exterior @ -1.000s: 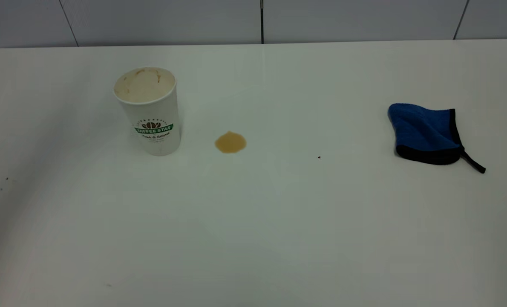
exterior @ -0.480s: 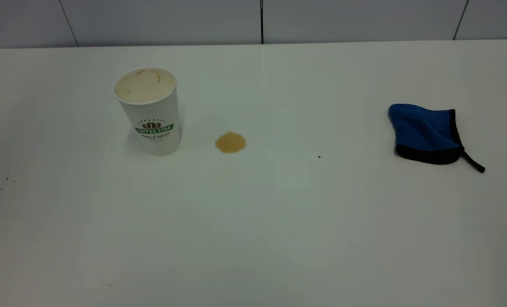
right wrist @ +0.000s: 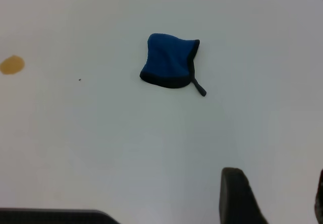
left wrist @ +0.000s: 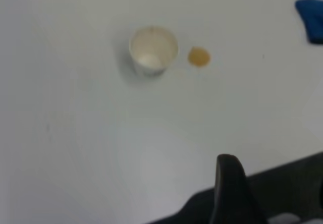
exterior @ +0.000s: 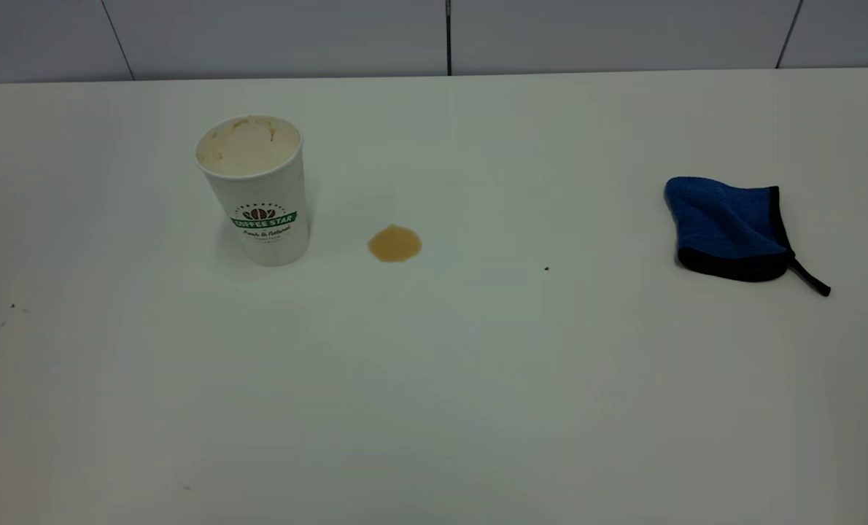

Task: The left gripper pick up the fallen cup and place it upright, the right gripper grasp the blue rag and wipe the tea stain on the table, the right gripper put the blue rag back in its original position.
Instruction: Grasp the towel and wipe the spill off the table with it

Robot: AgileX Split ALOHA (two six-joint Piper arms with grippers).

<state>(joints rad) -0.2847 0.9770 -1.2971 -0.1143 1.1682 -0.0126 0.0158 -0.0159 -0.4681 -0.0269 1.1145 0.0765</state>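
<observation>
The white paper cup (exterior: 255, 191) with a green COFFEE STAR banner stands upright on the white table (exterior: 478, 379), left of centre. Just to its right lies the light brown tea stain (exterior: 394, 243). The folded blue rag (exterior: 729, 227) with black edging lies far to the right, strap trailing. Neither gripper shows in the exterior view. In the left wrist view the left gripper (left wrist: 275, 183) hangs high and well back from the cup (left wrist: 153, 50) and the stain (left wrist: 199, 57), open and empty. My right gripper (right wrist: 277, 199) is open, high above bare table, short of the rag (right wrist: 169, 61).
A grey panelled wall (exterior: 448, 36) runs behind the table's far edge. A tiny dark speck dots the surface between stain and rag. The table's near dark edge (left wrist: 292, 173) shows by the left gripper.
</observation>
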